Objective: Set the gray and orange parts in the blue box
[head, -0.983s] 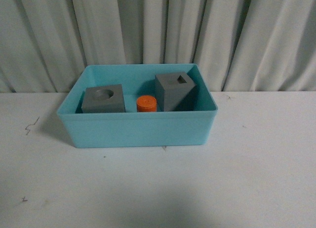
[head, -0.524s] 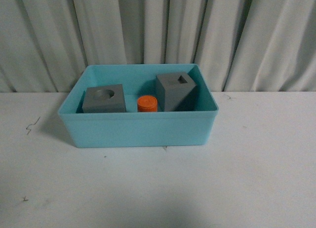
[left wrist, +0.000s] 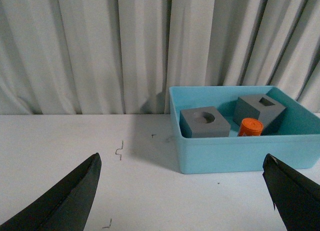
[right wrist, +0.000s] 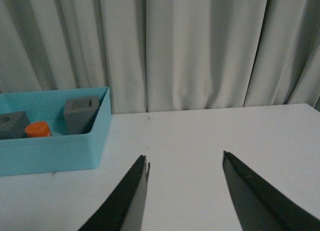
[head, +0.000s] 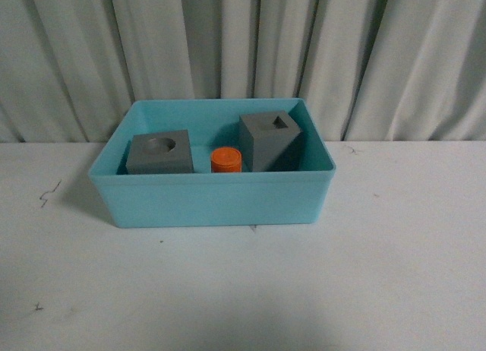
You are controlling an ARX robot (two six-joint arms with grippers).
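Tools (left wrist: 182, 191) apart over white table (head: 243, 290), curtain (head: 243, 47) bkgd

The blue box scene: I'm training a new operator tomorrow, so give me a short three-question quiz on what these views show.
1. True or false: the small orange cylinder stands between the two matte gray cube blocks inside the light blue plastic box.
2. Which gray block sits tilted: A) the block with the round recess, or B) the block with the square hole?
3. Fill in: the left pincer and the right pincer are both ____ and hold nothing.

Key: 1 true; 2 B; 3 open.
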